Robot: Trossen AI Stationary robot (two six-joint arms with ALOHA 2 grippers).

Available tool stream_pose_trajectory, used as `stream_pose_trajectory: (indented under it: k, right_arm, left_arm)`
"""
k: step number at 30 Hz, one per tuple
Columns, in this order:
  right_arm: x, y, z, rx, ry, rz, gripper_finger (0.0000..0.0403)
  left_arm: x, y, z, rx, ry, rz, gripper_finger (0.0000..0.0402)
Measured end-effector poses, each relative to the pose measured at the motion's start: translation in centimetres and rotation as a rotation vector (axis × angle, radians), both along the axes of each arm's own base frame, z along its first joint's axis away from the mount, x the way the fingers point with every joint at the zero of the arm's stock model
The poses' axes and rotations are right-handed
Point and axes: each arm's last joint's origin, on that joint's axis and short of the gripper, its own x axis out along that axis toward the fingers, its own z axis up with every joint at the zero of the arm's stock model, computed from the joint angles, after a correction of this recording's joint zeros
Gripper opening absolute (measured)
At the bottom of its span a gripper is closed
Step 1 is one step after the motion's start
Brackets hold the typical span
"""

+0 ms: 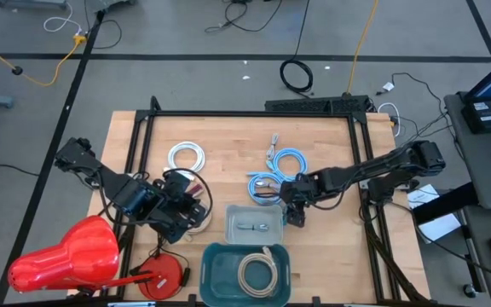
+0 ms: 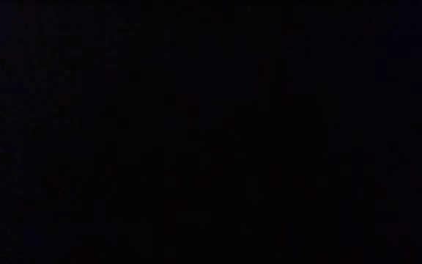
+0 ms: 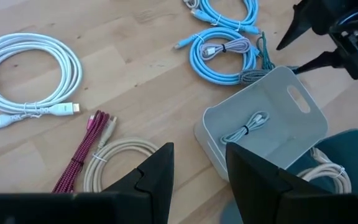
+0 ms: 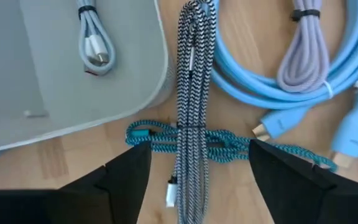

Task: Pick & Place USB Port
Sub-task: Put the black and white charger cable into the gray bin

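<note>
Left arm enters from the counter's left edge, elbow bent, forearm angled toward the near middle; left claw is held high over the near-left part of the counter, its two dark fingers parted with a clear gap. Right arm reaches in from the right edge, stretched almost straight across; right claw points down near the centre, fingers spread wide, holding nothing.

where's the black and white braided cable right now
In the right wrist view, the black and white braided cable lies on the table beside the grey bin, crossing a teal braided cable, between the open right gripper's fingers.
</note>
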Motion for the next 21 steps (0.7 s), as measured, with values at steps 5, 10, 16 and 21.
stream_pose_trajectory:
  k: [5,10,16,21]
  right_arm:
    - [-0.1,-0.4,-0.5,0.001,0.000,-0.014,0.0250]
    - [0.2,-0.3,-0.9,0.012,-0.024,-0.007,0.0248]
    - [0.7,-0.1,-2.3,0.040,0.024,0.009,0.0247]
    - [1.1,0.0,-3.2,0.040,0.036,0.014,0.0247]
  left_arm:
    - [0.0,0.0,0.0,-0.008,0.005,-0.002,0.0147]
    - [0.0,0.0,0.0,-0.011,0.007,-0.003,0.0147]
    - [0.0,0.0,0.0,-0.015,0.010,-0.004,0.0147]
    - [0.0,-0.1,-0.1,-0.020,0.012,-0.004,0.0147]
